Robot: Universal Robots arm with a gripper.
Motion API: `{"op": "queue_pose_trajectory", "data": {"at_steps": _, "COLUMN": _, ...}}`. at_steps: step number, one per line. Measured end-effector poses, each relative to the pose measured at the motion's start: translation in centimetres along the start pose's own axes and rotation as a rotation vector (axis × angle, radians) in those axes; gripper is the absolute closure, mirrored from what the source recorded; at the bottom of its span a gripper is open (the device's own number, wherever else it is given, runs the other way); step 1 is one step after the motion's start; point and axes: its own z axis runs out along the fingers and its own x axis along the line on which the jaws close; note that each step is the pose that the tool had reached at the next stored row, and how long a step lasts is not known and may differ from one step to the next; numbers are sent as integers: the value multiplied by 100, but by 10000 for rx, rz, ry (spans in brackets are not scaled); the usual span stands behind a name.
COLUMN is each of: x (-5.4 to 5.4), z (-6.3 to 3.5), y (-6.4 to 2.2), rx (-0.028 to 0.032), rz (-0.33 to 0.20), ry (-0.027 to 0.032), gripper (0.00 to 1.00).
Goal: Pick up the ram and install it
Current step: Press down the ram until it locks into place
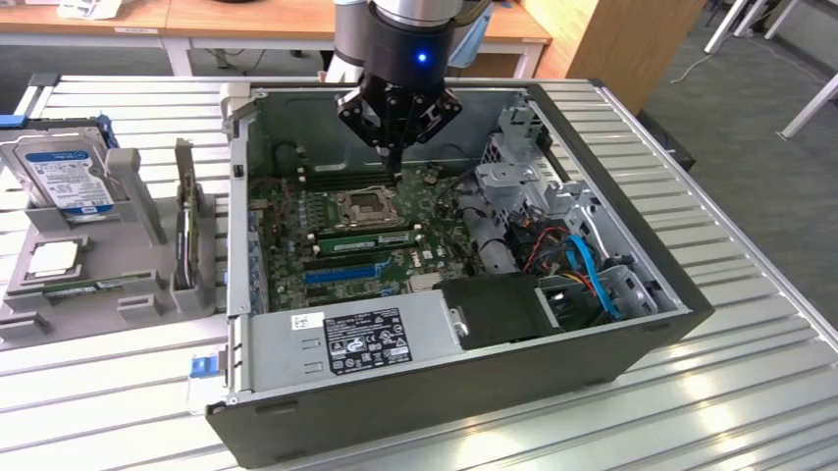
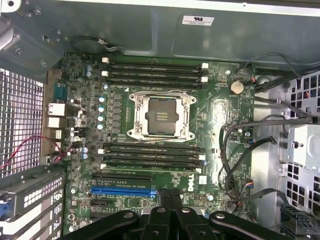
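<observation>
Item: open case (image 1: pixel 524 388) lying on its side on a slatted metal table (image 1: pixel 747 392), board (image 2: pixel 220 107) facing up. Gripper (image 1: pixel 391 169): fingers pressed together, pinching nothing, hanging tip-down inside the case above the board's far half, just beyond the socket (image 1: pixel 367 206); in the wrist view its closed tips (image 2: pixel 170 197) sit over the board's edge beside the blue slot (image 2: pixel 122 190). Ram (image 1: pixel 92 287): a thin green strip lying flat near the front edge of the grey holder (image 1: pixel 137 304), outside the case on the exterior view's left, well apart from the gripper. Same holder: drive (image 1: pixel 66 177) upright at the back, square chip (image 1: pixel 53 257) flat in the middle, card (image 1: pixel 186 226) standing on edge nearest the case wall. Memory slots: one bank (image 2: pixel 155 72) between socket and the case's steel wall, a second bank (image 2: pixel 152 156) between socket and the blue slot; the first looks dark and unfilled, the second holds a green memory stick. Open room: the air over socket and slots is free. Bounds: case walls on all sides, power supply (image 1: pixel 353 334) at the near edge, drive cage and looping cables (image 2: pixel 240 150) crowding the exterior view's right.
</observation>
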Motion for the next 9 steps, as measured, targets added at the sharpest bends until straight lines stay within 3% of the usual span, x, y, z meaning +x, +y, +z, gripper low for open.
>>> {"op": "queue_pose_trajectory", "data": {"at_steps": 9, "x": 36, "z": 0, "y": 1, "rx": 1, "rz": 130, "ry": -5, "gripper": 90}}
